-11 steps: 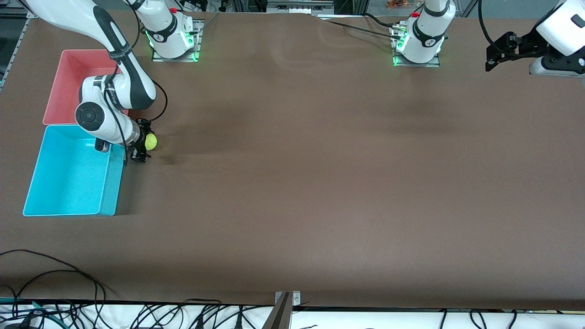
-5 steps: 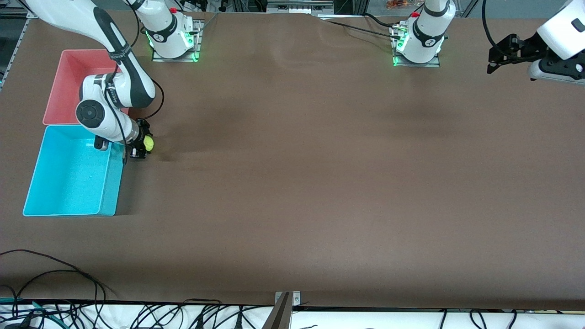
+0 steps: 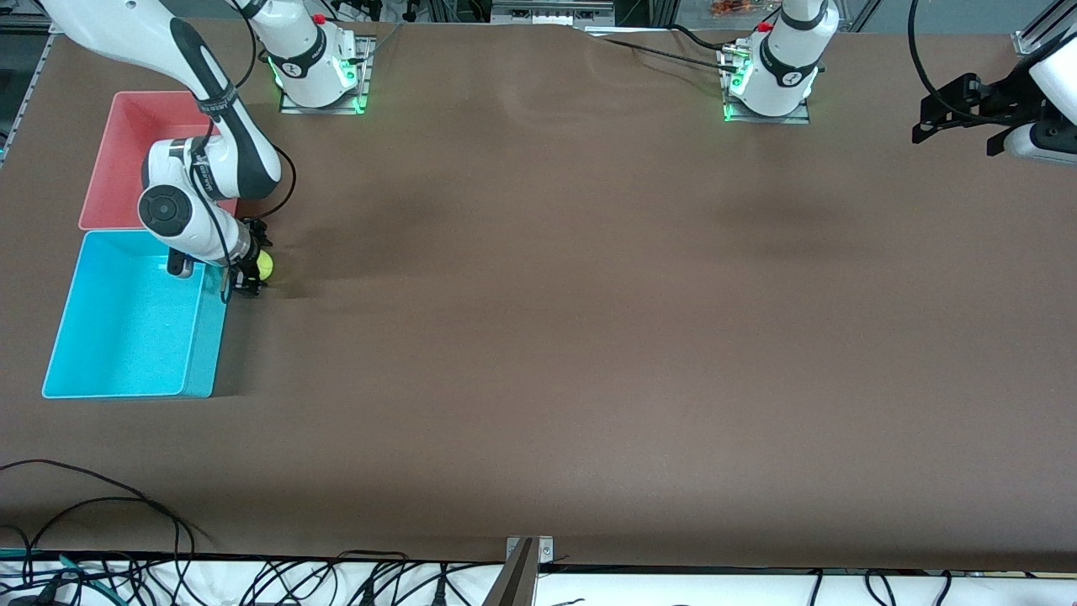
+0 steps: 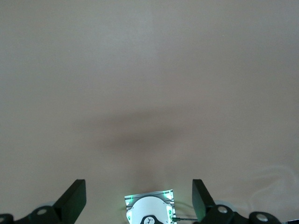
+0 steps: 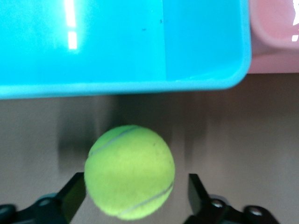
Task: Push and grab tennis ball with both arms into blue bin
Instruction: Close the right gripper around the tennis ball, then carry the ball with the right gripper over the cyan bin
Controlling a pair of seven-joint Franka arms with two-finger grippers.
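Yellow-green ball (image 5: 130, 178) sits between right gripper's (image 3: 250, 269) spread jaws beside blue bin (image 3: 67, 370); grab pending: close, lift. Left gripper (image 4: 139, 200) waits, jaws wide.

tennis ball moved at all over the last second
Yes. The tennis ball, between the right gripper's fingers, has shifted toward the blue bin and now sits closer to its wall, still outside it.
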